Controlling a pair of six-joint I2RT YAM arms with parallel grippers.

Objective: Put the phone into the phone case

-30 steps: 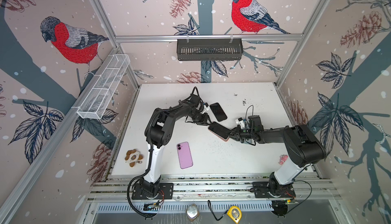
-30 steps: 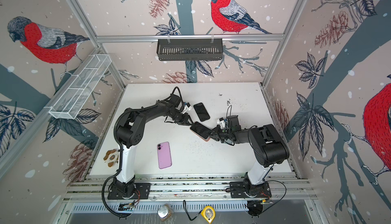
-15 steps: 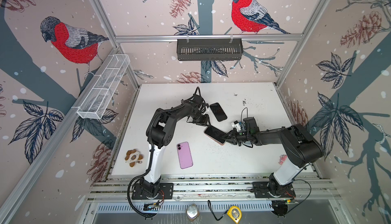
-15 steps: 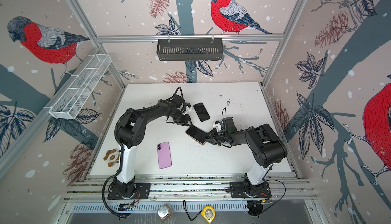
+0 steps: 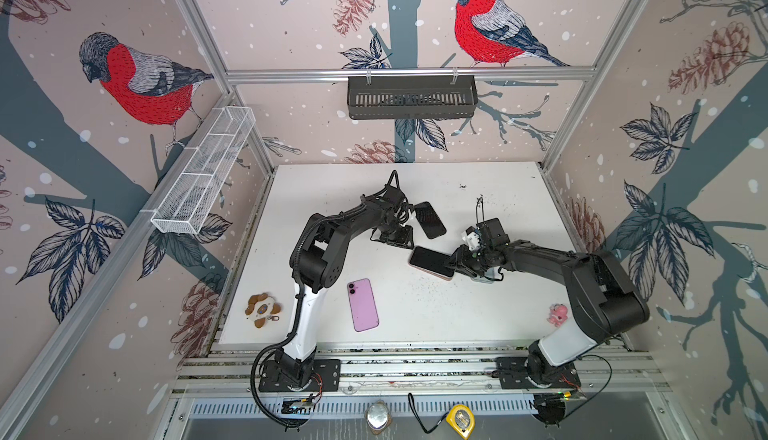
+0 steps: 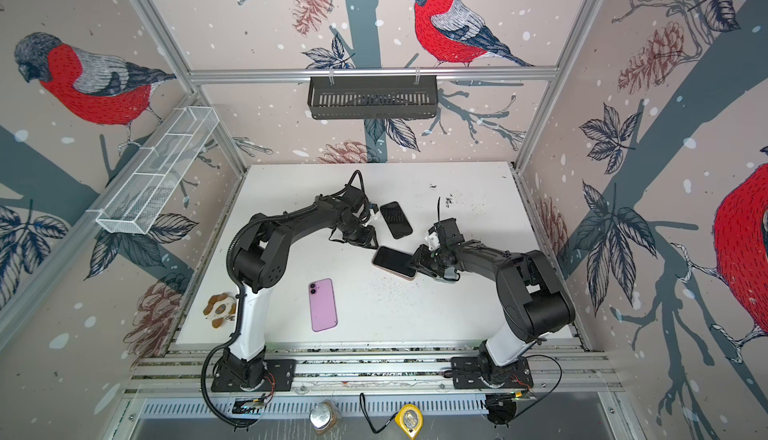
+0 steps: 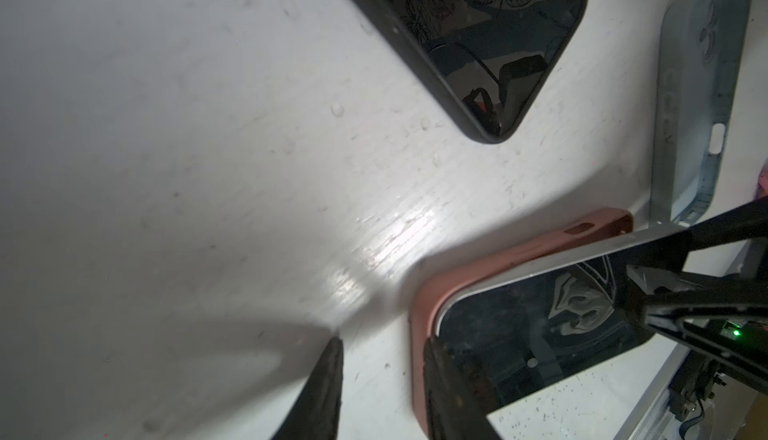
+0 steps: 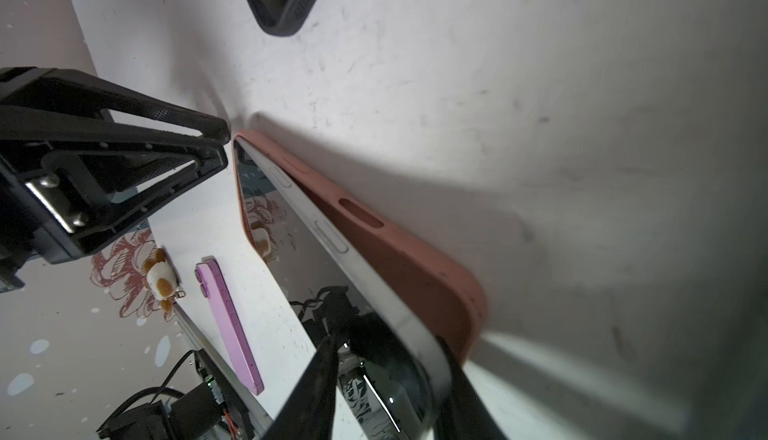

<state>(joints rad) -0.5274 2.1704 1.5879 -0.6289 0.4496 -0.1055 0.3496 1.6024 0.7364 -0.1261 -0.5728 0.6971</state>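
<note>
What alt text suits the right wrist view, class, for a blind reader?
A silver-edged phone lies tilted in a brown-pink case, one long side raised above the case wall. The right gripper straddles its near end; the left gripper sits by the far corner.

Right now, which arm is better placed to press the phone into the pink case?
Probably right: the right gripper is on the phone, whose edge rides above the case. The left gripper stands open beside its far corner.
</note>
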